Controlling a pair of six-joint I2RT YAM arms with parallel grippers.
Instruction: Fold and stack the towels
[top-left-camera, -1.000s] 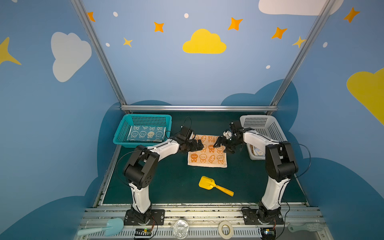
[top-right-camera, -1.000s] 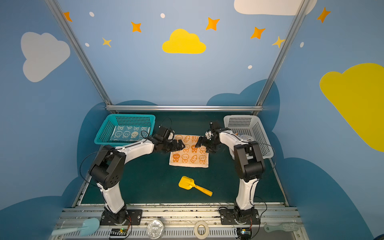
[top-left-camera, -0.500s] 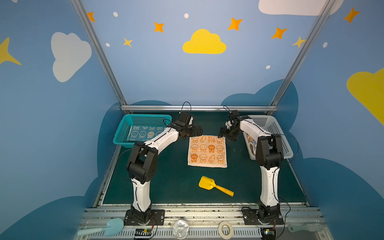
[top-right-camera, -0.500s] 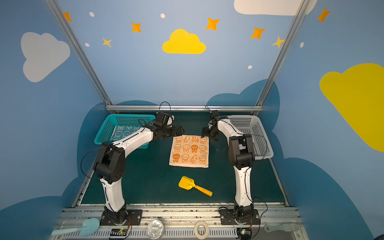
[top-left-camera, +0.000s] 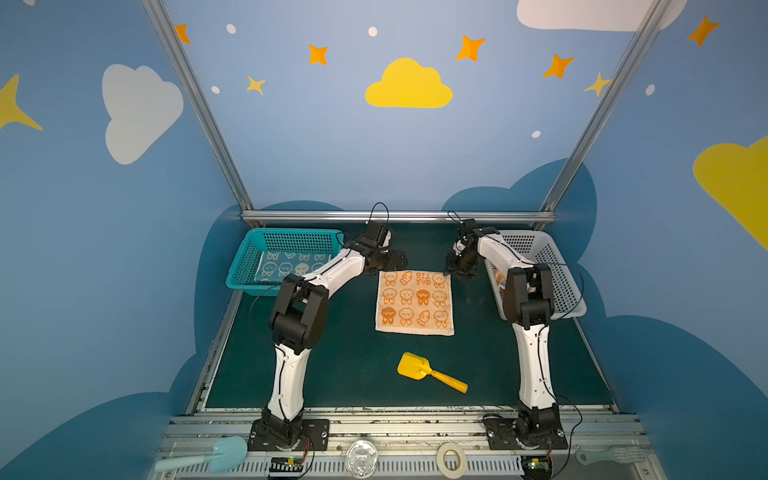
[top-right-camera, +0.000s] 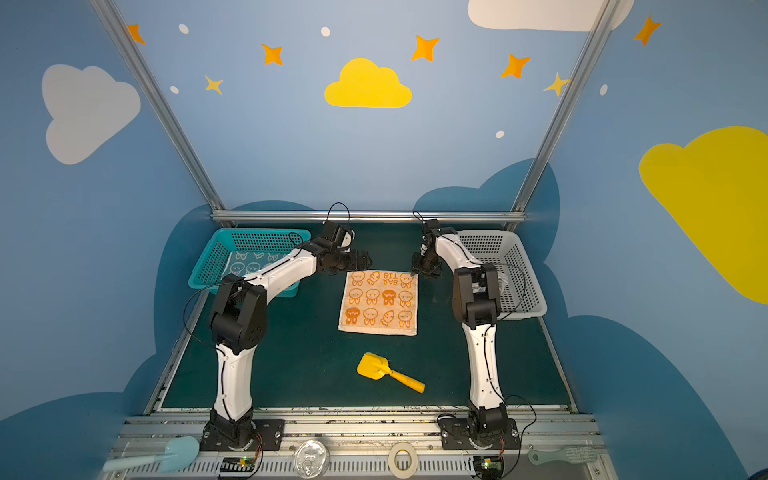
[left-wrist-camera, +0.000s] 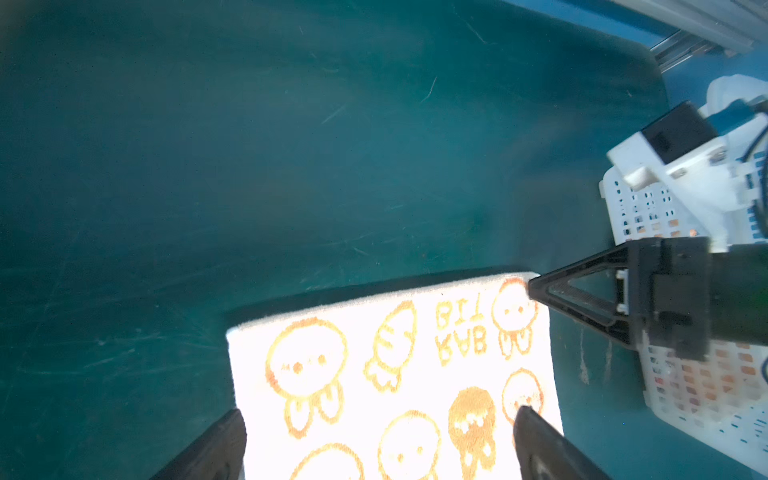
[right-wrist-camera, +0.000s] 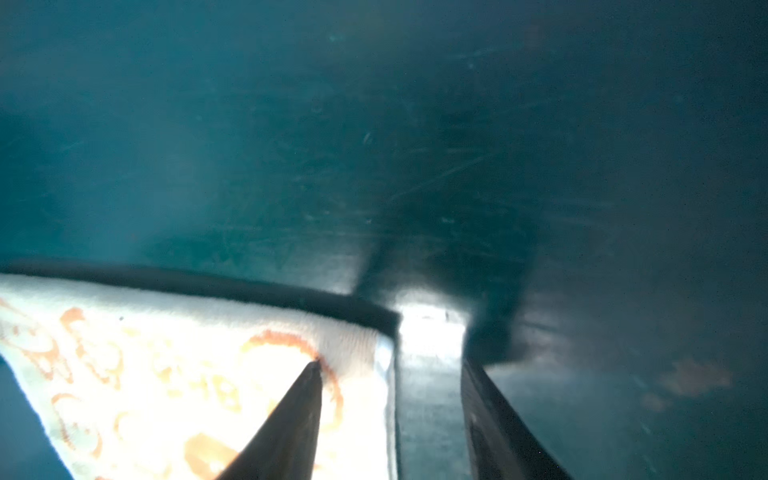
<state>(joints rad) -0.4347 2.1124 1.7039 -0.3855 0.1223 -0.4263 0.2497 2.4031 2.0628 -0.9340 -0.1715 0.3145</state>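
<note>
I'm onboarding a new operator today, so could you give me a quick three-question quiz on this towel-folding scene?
1. True or false: the orange towel lies spread flat on the table.
2. Where is the blue towel? A) inside the teal basket B) loose on the table C) hanging in the air
3. Which corner of the orange towel does the right gripper straddle?

Key: 1 true; 2 A; 3 the far right corner.
</note>
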